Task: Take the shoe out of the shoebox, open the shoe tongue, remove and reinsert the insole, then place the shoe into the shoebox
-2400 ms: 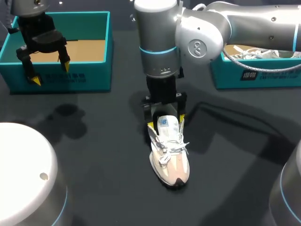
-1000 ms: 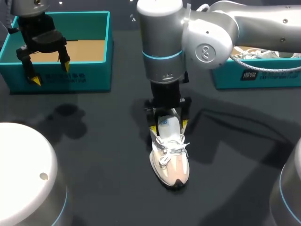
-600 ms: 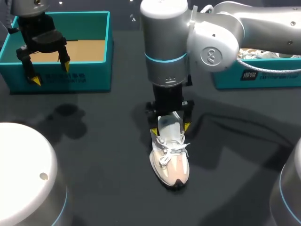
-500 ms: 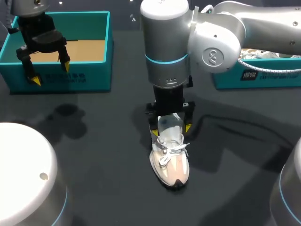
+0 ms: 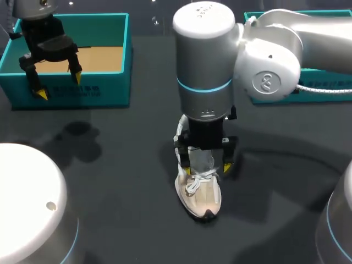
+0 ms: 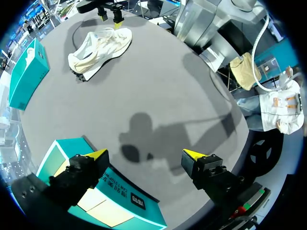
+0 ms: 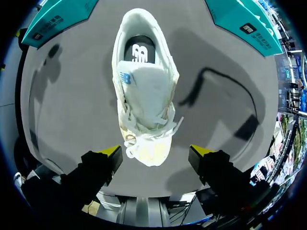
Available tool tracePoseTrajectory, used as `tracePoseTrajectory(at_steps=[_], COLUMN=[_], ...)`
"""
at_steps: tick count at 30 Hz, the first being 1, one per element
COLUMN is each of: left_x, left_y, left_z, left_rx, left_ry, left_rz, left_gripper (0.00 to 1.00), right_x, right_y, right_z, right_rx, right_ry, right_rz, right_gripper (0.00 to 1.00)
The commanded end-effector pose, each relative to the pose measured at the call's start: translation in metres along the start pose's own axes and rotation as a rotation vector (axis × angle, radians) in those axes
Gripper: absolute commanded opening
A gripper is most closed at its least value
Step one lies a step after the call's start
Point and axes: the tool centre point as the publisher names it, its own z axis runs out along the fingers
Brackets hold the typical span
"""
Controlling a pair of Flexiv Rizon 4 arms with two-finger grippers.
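Shoe [image 7: 144, 91] rests upright beneath right claw [image 7: 155, 150], which gapes wide around it.

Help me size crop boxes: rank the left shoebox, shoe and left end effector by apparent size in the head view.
1. left shoebox.
2 and 3, unranked: shoe and left end effector look alike; the right arm hides part of the shoe.

- Dark grey table [image 5: 110, 181], with soft shadows lying across it.
- Second teal box [image 5: 338, 77] at the table's far right side, partly hidden.
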Motion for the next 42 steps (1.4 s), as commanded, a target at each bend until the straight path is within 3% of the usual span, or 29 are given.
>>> tracePoseTrajectory(at_steps=[1, 2, 3, 9, 16, 27, 42], left_x=[0.001, 0.001, 0.001, 0.001, 0.001, 0.001, 0.001], left_y=[0.0, 0.0, 0.0, 0.0, 0.0, 0.0, 0.0], left_z=[0.0, 0.0, 0.0, 0.0, 0.0, 0.0, 0.0], left_rx=[-0.003, -0.003, -0.003, -0.003, -0.003, -0.003, -0.003], left_ry=[-0.001, -0.001, -0.001, -0.001, -0.001, -0.001, -0.001], left_rz=[0.001, 0.001, 0.001, 0.001, 0.001, 0.001, 0.001], left_gripper=[1.0, 1.0, 1.0, 1.0, 1.0, 1.0, 1.0], right_x=[-0.013, -0.013, -0.013, -0.012, -0.007, 0.021, 0.027], right_y=[-0.018, -0.02, -0.022, -0.028, -0.02, 0.022, 0.067], right_z=[-0.007, -0.008, -0.009, -0.012, -0.015, -0.013, 0.023], right_rx=[-0.049, -0.051, -0.052, -0.06, -0.066, -0.094, -0.088], right_ry=[0.032, 0.029, 0.029, 0.029, 0.01, 0.013, 0.088], right_rz=[0.009, 0.014, 0.015, 0.021, 0.011, -0.119, -0.184], right_gripper=[0.71, 0.55, 0.48, 0.34, 0.34, 0.31, 0.14])
